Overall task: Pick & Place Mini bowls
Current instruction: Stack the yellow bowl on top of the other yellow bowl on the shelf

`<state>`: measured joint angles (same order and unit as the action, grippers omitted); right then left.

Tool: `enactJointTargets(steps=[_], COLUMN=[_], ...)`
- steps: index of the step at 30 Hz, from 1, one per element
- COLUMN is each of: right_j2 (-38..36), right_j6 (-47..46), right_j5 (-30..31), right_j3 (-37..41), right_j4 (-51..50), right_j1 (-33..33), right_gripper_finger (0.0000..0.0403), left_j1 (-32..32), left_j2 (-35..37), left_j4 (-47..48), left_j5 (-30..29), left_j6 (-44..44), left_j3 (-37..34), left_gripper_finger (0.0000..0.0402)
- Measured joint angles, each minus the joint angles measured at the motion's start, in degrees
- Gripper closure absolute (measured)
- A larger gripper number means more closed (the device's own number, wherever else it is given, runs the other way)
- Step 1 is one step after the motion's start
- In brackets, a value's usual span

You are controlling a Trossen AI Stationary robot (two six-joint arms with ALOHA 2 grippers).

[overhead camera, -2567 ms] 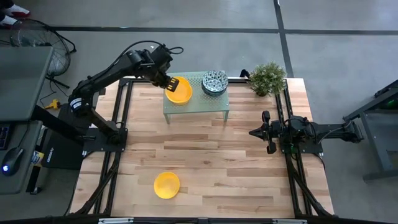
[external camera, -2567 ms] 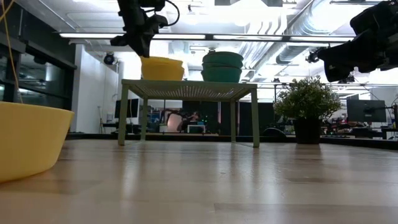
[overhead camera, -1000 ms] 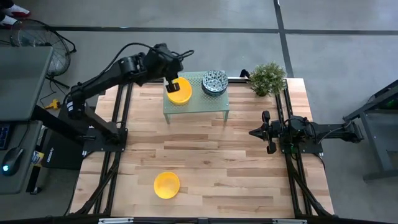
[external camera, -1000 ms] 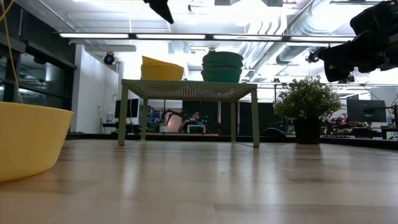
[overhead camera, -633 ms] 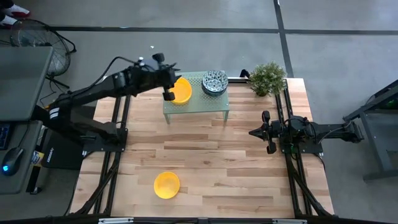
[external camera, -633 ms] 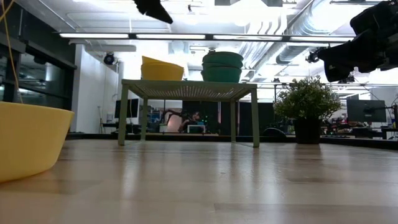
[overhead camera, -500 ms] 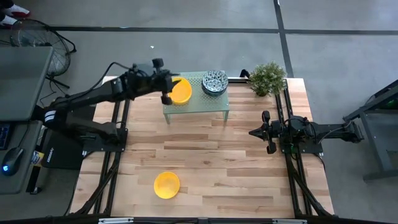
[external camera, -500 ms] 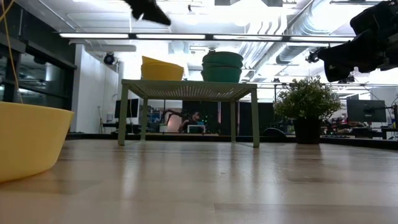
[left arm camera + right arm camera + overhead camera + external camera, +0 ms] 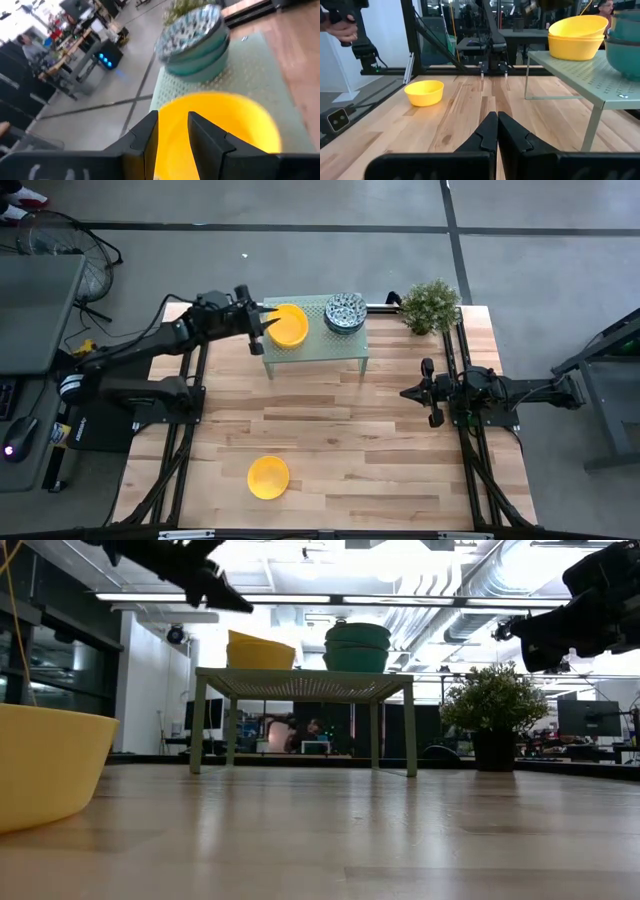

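Observation:
A stack of plain yellow mini bowls (image 9: pixel 289 325) (image 9: pixel 220 130) rests on the pale green rack (image 9: pixel 345 352). A stack of blue-grey patterned mini bowls (image 9: pixel 345 312) (image 9: pixel 196 40) stands beside it. One yellow bowl (image 9: pixel 268 477) (image 9: pixel 424 93) sits on the table near its front edge. My left gripper (image 9: pixel 262 331) (image 9: pixel 172 134) hovers open just off the rack's left end, its fingers pointing at the yellow stack. My right gripper (image 9: pixel 406 392) (image 9: pixel 496 131) waits shut above the table's right side.
A small potted plant (image 9: pixel 432 305) stands at the table's far right corner, beside the rack. Bare wooden table (image 9: pixel 340 440) spreads between the rack and the single yellow bowl. In the low view that bowl (image 9: pixel 45 765) fills the near left.
My left gripper has drawn back from above the yellow stack toward the table's left edge and risen somewhat, now pointing at the stack from the side. The bowls on the rack have stayed put.

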<state>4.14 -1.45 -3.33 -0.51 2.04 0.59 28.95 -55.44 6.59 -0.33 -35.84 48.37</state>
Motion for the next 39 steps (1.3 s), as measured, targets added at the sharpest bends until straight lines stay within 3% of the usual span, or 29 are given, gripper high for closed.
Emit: enactJointTargets(steps=[10,15,22,27,33,39], right_j2=[0.35,0.35,0.35,0.35,0.35,0.35], right_j6=[0.00,0.00,0.00,0.00,0.00,0.00], right_j5=[-0.04,-0.04,-0.07,-0.07,-0.07,-0.07], right_j3=[0.00,0.00,0.00,0.00,0.00,0.00], right_j4=[-0.02,-0.02,-0.02,-0.02,-0.02,-0.02], right_j1=[-0.01,-0.01,0.01,-0.01,-0.01,-0.01], right_gripper_finger=[0.0402,0.0402,0.0402,0.0402,0.0402,0.0403], left_j1=[7.59,7.45,7.48,7.43,7.40,5.42], left_j2=[-1.95,-4.27,-6.45,-6.17,-3.09,-2.01], left_j4=[-0.51,0.19,0.09,-4.11,-6.40,-4.65], left_j5=[5.83,7.99,6.42,7.10,13.16,11.02], left_j6=[3.34,3.17,3.13,3.13,4.92,9.20], left_j3=[-1.87,-1.78,-1.78,-1.78,-0.64,-0.62], left_gripper_finger=[0.0300,0.0300,0.0300,0.0300,0.0300,0.0300])
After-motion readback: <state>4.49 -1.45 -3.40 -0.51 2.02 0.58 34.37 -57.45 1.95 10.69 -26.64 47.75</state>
